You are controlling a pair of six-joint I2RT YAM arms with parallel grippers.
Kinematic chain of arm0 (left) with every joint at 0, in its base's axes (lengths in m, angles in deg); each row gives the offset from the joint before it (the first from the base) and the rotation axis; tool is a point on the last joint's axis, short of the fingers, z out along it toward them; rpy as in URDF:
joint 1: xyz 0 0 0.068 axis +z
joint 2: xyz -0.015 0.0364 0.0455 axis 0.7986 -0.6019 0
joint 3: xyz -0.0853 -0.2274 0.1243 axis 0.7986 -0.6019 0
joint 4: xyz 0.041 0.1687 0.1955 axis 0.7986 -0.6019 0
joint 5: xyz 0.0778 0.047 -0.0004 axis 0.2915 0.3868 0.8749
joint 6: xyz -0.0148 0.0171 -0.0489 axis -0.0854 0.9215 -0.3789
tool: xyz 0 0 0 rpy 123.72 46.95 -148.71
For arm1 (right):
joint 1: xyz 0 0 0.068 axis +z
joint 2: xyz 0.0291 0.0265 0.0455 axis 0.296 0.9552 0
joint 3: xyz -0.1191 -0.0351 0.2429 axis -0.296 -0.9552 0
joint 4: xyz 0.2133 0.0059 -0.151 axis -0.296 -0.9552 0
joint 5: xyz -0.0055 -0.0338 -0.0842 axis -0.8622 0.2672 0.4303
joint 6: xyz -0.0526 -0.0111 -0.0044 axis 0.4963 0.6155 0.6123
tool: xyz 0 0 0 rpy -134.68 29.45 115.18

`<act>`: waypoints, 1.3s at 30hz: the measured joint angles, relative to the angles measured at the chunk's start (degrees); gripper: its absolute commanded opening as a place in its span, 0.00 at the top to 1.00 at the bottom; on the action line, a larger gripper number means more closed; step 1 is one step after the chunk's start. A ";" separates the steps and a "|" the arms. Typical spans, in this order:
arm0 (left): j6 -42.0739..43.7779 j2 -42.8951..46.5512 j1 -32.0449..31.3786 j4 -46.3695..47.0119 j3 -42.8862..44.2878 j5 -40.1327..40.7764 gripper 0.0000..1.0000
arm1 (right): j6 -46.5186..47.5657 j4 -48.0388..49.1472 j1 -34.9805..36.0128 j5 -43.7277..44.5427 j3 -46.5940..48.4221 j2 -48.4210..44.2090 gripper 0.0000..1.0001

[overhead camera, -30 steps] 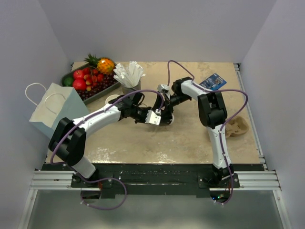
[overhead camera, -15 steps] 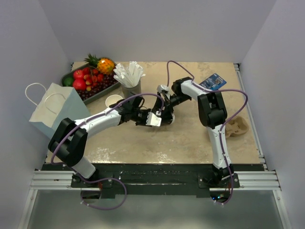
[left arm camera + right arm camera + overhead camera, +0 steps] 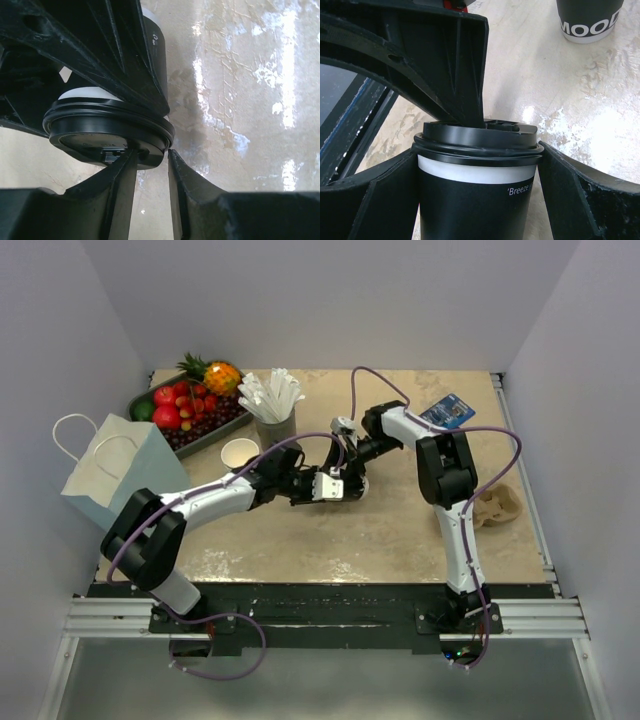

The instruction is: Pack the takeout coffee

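Note:
The takeout coffee (image 3: 475,200), a dark paper cup with a white band and a black lid (image 3: 477,142), stands upright on the table. My right gripper (image 3: 477,160) is shut on it, one finger against each side just under the lid. In the left wrist view the lid (image 3: 107,132) shows from above. My left gripper (image 3: 150,157) is open a little, its jaws straddling the lid's edge, one finger lying on top and one beside the rim. In the top view both grippers meet at the cup (image 3: 353,485) in mid-table.
A lidless cup (image 3: 240,452) and a grey cup of white sticks (image 3: 272,418) stand behind the left arm. A fruit tray (image 3: 205,435) sits at the back left, a paper bag (image 3: 115,465) at the left edge. A blue card (image 3: 448,412) and a brown carrier (image 3: 495,505) lie right.
My left gripper has moved down onto the lid and its jaws have parted a little. The right gripper and the cup have stayed put.

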 measured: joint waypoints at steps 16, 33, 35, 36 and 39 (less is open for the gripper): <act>-5.14 0.66 -2.64 4.42 -1.64 7.32 1.00 | -1.97 0.15 -0.85 0.11 0.00 0.13 0.01; 1.66 6.03 -1.46 -9.31 4.76 14.78 1.00 | -14.67 18.56 -0.42 10.36 -3.56 -8.55 0.01; 2.54 6.05 -1.29 -11.39 6.14 15.87 1.00 | -18.25 24.02 -0.63 13.46 -5.81 -10.88 0.01; 2.91 6.05 -1.29 -12.35 6.86 16.22 1.00 | -19.45 26.01 -0.94 14.88 -6.16 -13.07 0.01; 3.61 5.90 -1.29 -14.10 8.66 16.92 1.00 | -22.47 31.04 -1.57 17.99 -6.27 -15.47 0.01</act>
